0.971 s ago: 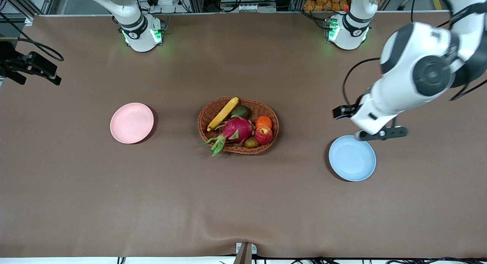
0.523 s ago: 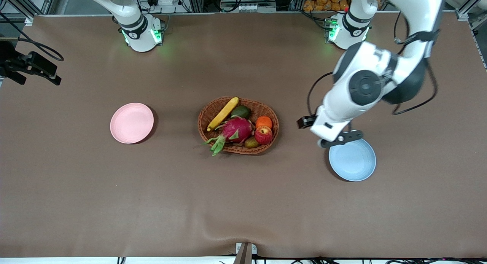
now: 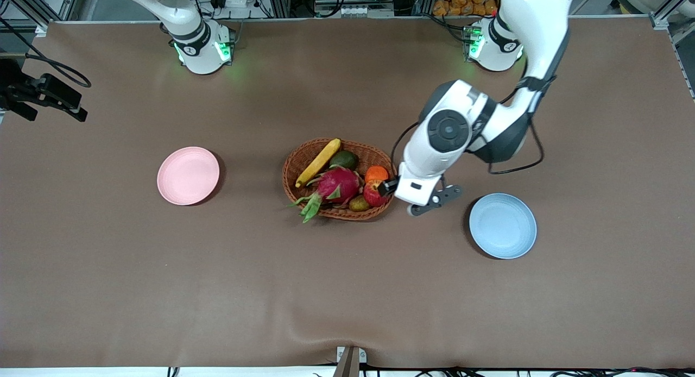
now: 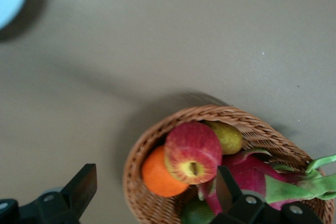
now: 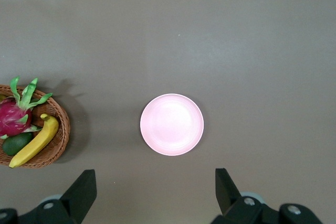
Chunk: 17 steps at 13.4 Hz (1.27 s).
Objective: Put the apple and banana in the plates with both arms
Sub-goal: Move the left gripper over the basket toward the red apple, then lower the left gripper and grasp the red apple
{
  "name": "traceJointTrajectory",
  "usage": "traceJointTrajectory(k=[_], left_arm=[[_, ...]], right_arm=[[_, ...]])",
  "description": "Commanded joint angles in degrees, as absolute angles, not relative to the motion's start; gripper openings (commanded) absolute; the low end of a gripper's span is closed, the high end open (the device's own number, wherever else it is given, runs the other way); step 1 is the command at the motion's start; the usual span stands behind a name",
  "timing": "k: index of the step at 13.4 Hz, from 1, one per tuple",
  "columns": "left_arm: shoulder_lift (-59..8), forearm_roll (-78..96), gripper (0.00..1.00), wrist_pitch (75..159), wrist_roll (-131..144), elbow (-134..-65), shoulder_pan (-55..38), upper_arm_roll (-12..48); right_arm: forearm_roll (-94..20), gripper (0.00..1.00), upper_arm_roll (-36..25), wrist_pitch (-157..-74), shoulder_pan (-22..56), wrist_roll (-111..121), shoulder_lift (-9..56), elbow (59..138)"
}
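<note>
The red apple [image 3: 373,194] lies in the wicker basket [image 3: 293,165] at the end toward the left arm, partly covered by the left hand. My left gripper [image 3: 415,196] hangs over that basket end. In the left wrist view it [image 4: 153,195] is open, with the apple [image 4: 193,152] just ahead of its fingers and nothing touched. The yellow banana [image 3: 318,162] leans on the basket rim farther from the front camera. The pink plate [image 3: 188,175] and blue plate [image 3: 503,225] hold nothing. My right gripper [image 5: 155,192] waits open high above the pink plate [image 5: 171,124].
Also in the basket are a magenta dragon fruit [image 3: 337,184], an orange [image 3: 376,173], a green avocado [image 3: 343,159] and a small brownish fruit [image 3: 358,203]. My black right gripper hangs at the right arm's end of the table.
The left arm has swung from above the blue plate across to the basket's end, still moving toward the apple. The right arm and all the fruit have stayed put.
</note>
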<state>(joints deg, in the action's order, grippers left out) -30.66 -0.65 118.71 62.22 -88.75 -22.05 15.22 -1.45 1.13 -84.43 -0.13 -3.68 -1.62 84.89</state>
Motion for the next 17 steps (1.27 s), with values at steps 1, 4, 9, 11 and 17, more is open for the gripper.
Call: traceJointTrajectory(k=[1, 4, 9, 11, 17], left_arm=[[-33.4, -0.6, 1.00, 122.9, 66.4, -88.2, -23.9, 14.8], [-35.1, -0.8, 1.00, 126.2, 69.2, -88.2, -24.8, 14.7], [-37.6, -0.9, 1.00, 129.2, 69.7, -88.2, -25.7, 14.3], [-38.0, -0.9, 1.00, 129.6, 69.7, -88.2, -25.7, 14.3], [-40.0, -2.7, 1.00, 132.3, 69.8, -88.2, -25.7, 14.4]], right_arm=[[-1.6, 1.00, 1.5, -83.7, -0.7, -3.4, -1.3, 83.9], [-1.6, 1.00, 1.5, -83.7, -0.7, -3.4, -1.3, 83.9], [-1.6, 1.00, 1.5, -83.6, -0.7, -3.4, -1.3, 83.9], [-1.6, 1.00, 1.5, -83.7, -0.7, -3.4, -1.3, 83.9], [-1.6, 1.00, 1.5, -83.5, -0.8, -3.4, -1.3, 83.9]])
